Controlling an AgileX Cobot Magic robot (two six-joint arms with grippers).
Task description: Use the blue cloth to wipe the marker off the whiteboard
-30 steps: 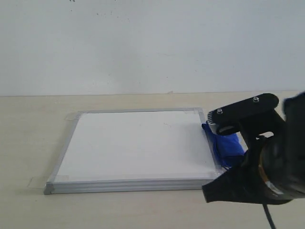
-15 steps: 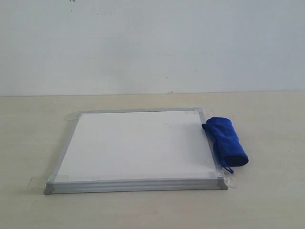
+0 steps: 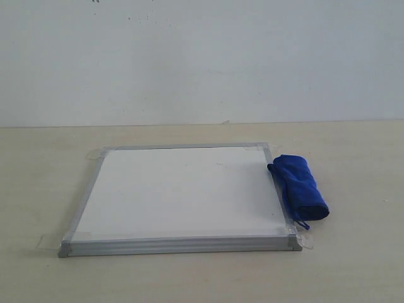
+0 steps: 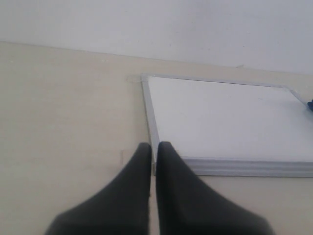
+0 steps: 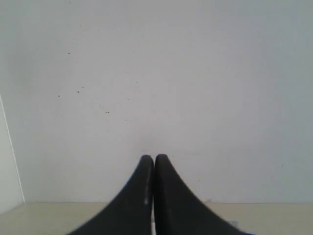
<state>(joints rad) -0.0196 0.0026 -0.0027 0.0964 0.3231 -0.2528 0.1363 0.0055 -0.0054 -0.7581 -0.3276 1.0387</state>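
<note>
— Pale beige table under a plain white wall: that's the exterior view. What's hard to read there?

— The whiteboard lies flat in its silver-grey frame. Its face looks plain white, apart from one faint speck toward the right that is too small to name. The clear tape tabs at the corners barely show.

— And the blue cloth?

— It's rolled up and lies along the board's right edge, touching the frame. Its small loop trails out at the near end.

— Left wrist view?

— The left gripper has its two black fingers pressed together with nothing between them. Its tips sit just beside a near corner of the board, at the end away from the cloth. I can't tell whether they touch the frame. The picture's edge cuts off the board's far side, and only a blue sliver of the cloth peeks in there. The whole board lies between the cloth and this gripper.

— Right wrist view?

— The right gripper is closed as well, fingers together and empty. It points at the wall, with a thin strip of table below. A pale upright edge at one side is cut off, and I can't make out what it is. From this view I can't tell how far the cloth lies from this gripper.
</note>
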